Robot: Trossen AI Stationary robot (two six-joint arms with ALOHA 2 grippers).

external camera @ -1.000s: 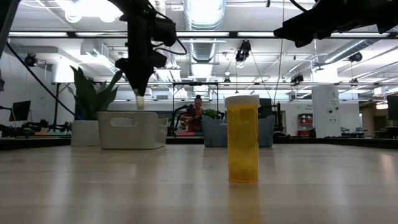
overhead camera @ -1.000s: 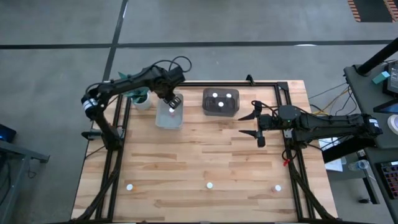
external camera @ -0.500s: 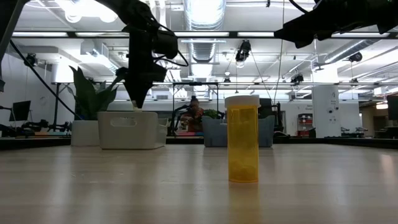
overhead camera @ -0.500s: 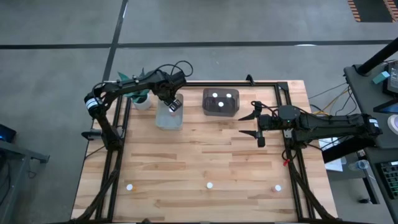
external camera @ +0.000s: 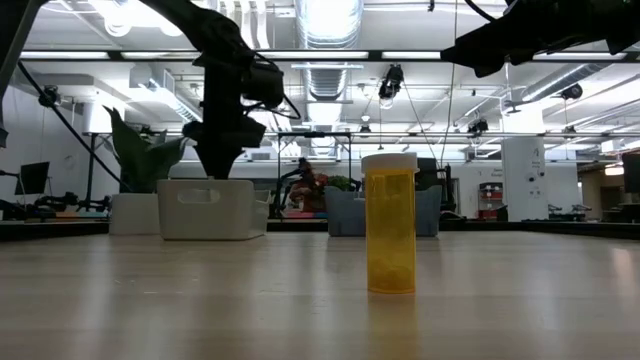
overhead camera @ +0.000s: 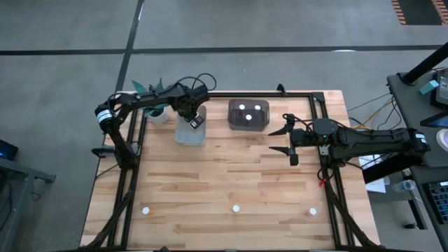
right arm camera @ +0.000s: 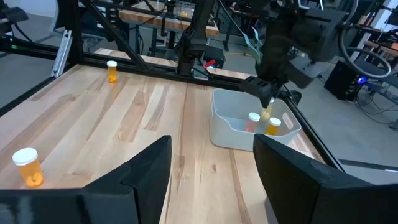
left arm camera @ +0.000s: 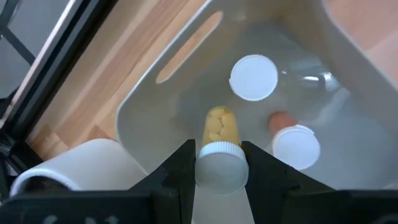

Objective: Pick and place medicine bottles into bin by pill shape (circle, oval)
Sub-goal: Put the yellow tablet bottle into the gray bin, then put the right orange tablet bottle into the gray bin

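My left gripper (overhead camera: pixel 194 120) reaches down into the white bin (overhead camera: pixel 190 131) at the far left, shut on a medicine bottle (left arm camera: pixel 219 134) with a white cap and an orange body holding yellow pills. Two more bottles (left arm camera: pixel 253 78) (left arm camera: pixel 296 147) stand in that bin. The grey bin (overhead camera: pixel 248 123) beside it shows three white caps (overhead camera: pixel 242 108). Three bottles (overhead camera: pixel 145 209) (overhead camera: pixel 236 208) (overhead camera: pixel 312 211) stand upright along the table's near edge. My right gripper (overhead camera: pixel 274 141) waits open above the table's right side, level, with nothing between its fingers. My left gripper pinches the bottle's white cap (left arm camera: pixel 219 169) between its two fingers, one on each side. The fingers come from above, pointing steeply down. The bottle hangs upright below them inside the white bin, cap up; whether its base touches the bin's floor I cannot tell.
A potted plant (overhead camera: pixel 158 110) in a white pot stands left of the white bin. A black frame (overhead camera: pixel 133 150) runs along the table's edges. Bare wood lies between the bins and the near row of bottles.
My left gripper has gone down with the bottle into the white bin, still shut on it. In the low view the bottle has sunk behind the bin's wall.
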